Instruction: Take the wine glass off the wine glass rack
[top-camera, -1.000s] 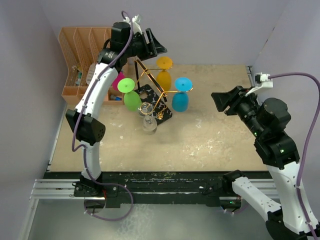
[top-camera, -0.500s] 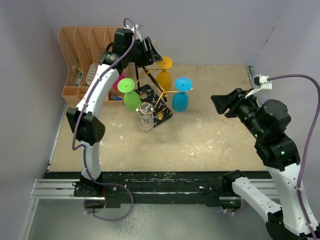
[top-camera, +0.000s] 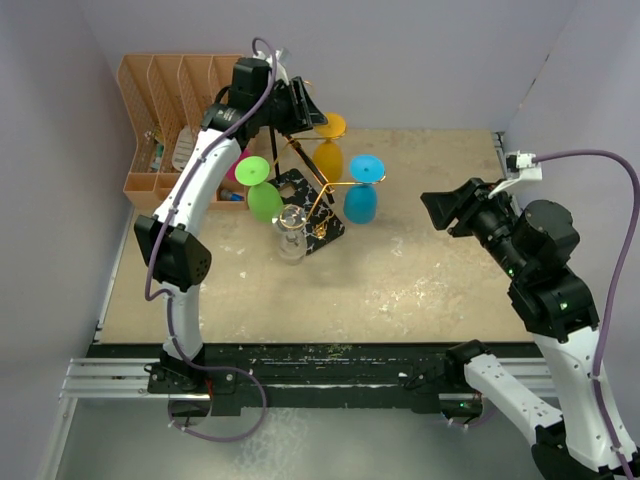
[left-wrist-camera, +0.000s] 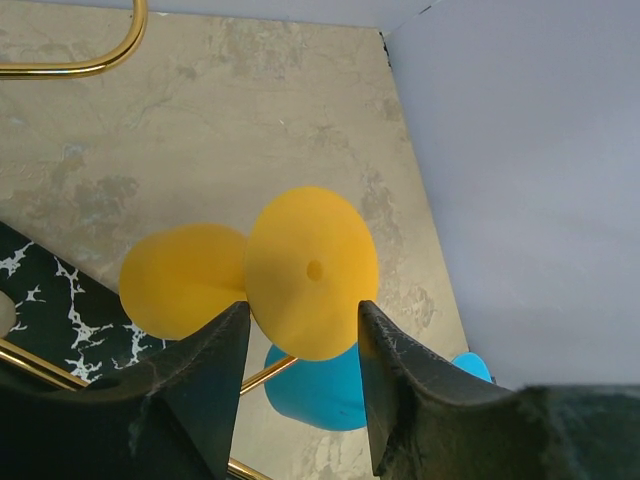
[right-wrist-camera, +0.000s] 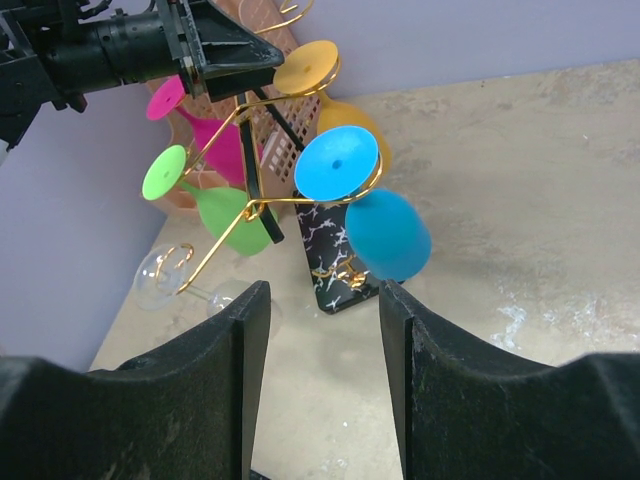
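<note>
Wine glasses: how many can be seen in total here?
5: yellow glass at the back of the rack, blue glass right, green glass left, pink glass behind it, clear glass nearest. None seems hidden.

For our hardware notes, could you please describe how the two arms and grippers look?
The left arm and right arm both have glossy white link shells between chunky black joint housings, with a loose purple cable running along each. The left gripper and right gripper are matte black, each with two broad, rough-textured fingers. Small green lights glow on the right arm.
</note>
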